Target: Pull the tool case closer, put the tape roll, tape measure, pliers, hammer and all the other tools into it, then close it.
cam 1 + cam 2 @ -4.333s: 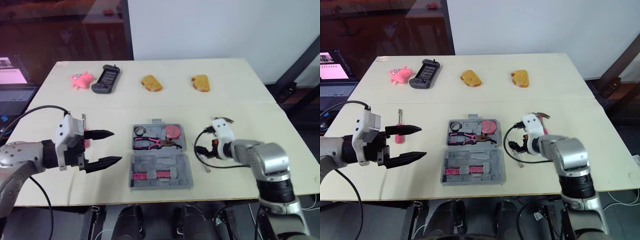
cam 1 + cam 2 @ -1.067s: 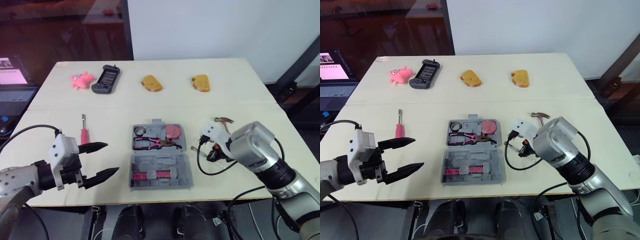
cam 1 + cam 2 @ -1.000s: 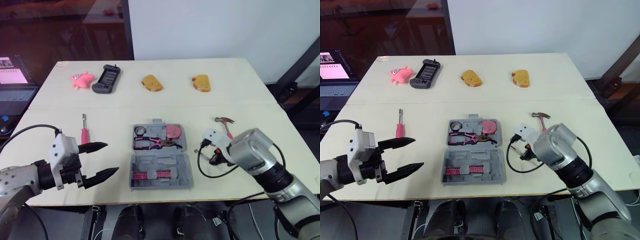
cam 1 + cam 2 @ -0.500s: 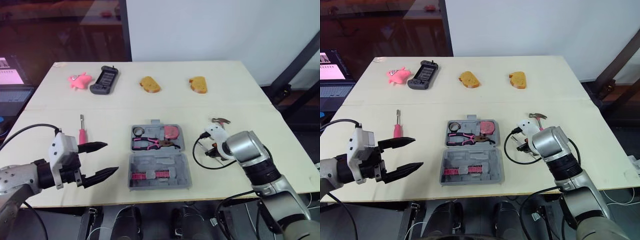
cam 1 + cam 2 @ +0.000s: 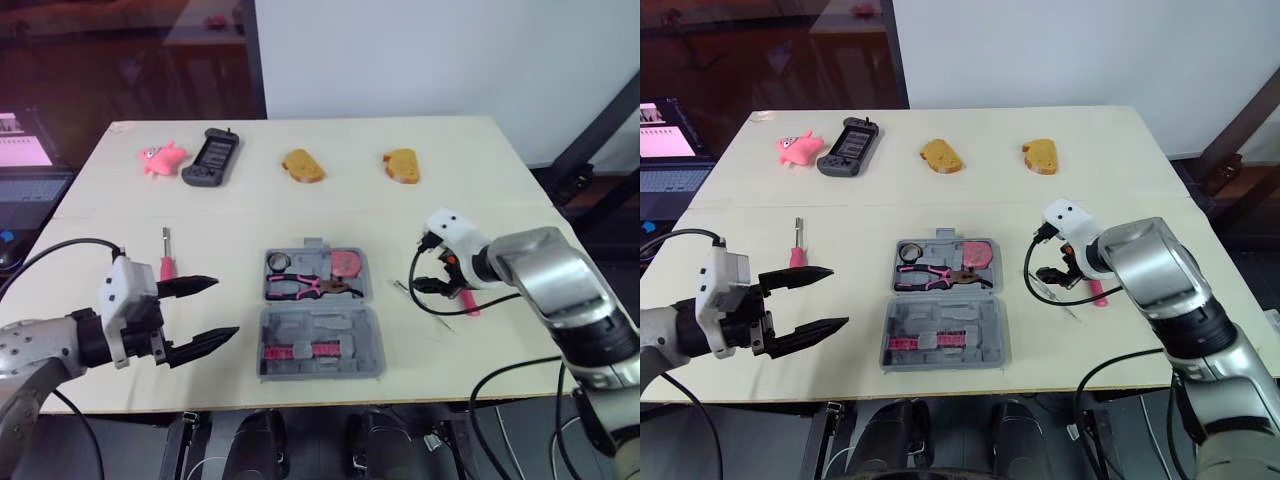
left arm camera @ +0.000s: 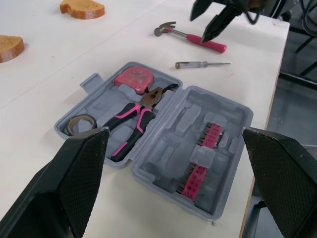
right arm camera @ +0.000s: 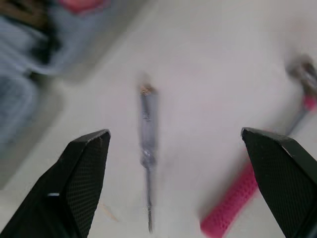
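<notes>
Pale wood table (image 5: 300,215), seam across its middle. Near left: left gripper (image 5: 226,307), fingers spread apart. Near centre: grey tool case (image 5: 320,325) lying open, with tape roll (image 6: 81,122), pliers (image 6: 133,116) and tape measure (image 6: 131,79) in its far half. To its right, right gripper (image 7: 174,133) spread wide over slim screwdriver (image 7: 146,148), hammer (image 6: 190,36) beside. Far edge: pink toy (image 5: 163,157), bread slices (image 5: 302,166). White wall (image 5: 450,60) behind.

The right arm (image 5: 540,265) is hiding most of the hammer (image 5: 469,305) in the eye views, leaving a pink handle end showing. In the right wrist view the case (image 7: 20,49) is smearing into blur and running off the edge. The laptop (image 5: 25,185) is being cut off.
</notes>
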`<state>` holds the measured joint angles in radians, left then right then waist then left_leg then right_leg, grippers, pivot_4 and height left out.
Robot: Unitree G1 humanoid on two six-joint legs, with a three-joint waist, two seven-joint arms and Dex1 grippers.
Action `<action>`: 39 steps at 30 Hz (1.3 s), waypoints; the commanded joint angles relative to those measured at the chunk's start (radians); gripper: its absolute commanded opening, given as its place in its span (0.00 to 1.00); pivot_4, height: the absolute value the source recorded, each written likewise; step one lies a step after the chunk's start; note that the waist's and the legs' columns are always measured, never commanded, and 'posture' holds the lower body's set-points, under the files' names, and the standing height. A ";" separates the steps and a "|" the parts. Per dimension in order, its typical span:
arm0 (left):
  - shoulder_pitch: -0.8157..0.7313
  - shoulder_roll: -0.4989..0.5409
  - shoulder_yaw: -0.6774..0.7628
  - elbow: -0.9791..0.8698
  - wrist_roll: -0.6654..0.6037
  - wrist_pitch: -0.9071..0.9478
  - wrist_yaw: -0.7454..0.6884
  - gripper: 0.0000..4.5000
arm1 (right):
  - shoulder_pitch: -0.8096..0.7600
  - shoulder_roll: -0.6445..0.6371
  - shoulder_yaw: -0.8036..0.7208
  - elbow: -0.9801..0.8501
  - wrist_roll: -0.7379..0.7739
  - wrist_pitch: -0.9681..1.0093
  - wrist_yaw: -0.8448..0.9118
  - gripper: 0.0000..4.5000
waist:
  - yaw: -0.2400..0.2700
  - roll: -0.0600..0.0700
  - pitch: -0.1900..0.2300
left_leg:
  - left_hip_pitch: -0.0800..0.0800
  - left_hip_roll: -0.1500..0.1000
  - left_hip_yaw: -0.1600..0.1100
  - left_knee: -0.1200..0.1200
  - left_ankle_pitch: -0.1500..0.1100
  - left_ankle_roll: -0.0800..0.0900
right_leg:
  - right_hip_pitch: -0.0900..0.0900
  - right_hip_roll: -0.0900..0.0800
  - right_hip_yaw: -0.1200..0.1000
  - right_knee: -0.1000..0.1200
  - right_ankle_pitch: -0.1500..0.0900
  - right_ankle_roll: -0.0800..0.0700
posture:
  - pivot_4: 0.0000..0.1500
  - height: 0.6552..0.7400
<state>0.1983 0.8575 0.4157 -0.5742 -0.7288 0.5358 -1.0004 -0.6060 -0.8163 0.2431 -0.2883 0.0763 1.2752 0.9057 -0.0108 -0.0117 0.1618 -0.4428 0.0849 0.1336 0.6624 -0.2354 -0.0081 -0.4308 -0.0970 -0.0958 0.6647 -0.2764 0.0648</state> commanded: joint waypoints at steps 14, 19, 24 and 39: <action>-0.030 -0.003 0.005 -0.006 -0.030 -0.009 0.005 1.00 | 0.348 0.097 -0.148 0.201 0.048 -0.512 -0.138 0.99 | -0.004 0.001 0.001 | 0.001 0.000 0.000 0.001 0.001 -0.001 | 0.002 0.000 -0.001 0.001 0.000 0.000 | 1.00 0.75; -0.025 0.001 0.011 -0.012 -0.030 -0.006 0.007 1.00 | 0.326 0.121 -0.147 0.246 0.053 -0.533 -0.157 0.81 | -0.001 0.001 0.001 | 0.001 0.000 0.000 0.001 0.001 -0.001 | 0.002 0.000 -0.001 0.000 0.000 0.000 | 1.00 0.75; -0.023 0.004 0.019 -0.015 -0.034 -0.007 0.005 1.00 | 0.314 0.126 -0.142 0.268 0.054 -0.528 -0.159 0.62 | -0.001 0.001 0.001 | 0.001 0.000 0.000 0.001 0.001 -0.001 | 0.002 0.000 -0.001 0.000 0.000 0.000 | 1.00 0.75; -0.022 0.009 0.014 -0.006 -0.023 -0.018 -0.011 1.00 | 0.313 0.142 -0.140 0.266 0.061 -0.488 -0.188 0.01 | -0.001 0.000 0.000 | 0.001 0.000 0.000 0.001 0.001 -0.001 | 0.003 0.000 -0.001 0.000 0.000 0.000 | 1.00 0.75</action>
<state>0.1808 0.8540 0.4101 -0.5634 -0.7504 0.5339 -1.0020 -0.2893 -0.6811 0.1104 -0.0135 0.1324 0.7769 0.7218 -0.0122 -0.0115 0.1618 -0.4415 0.0847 0.1335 0.6639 -0.2348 -0.0087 -0.4280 -0.0968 -0.0966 0.6651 -0.2763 0.0652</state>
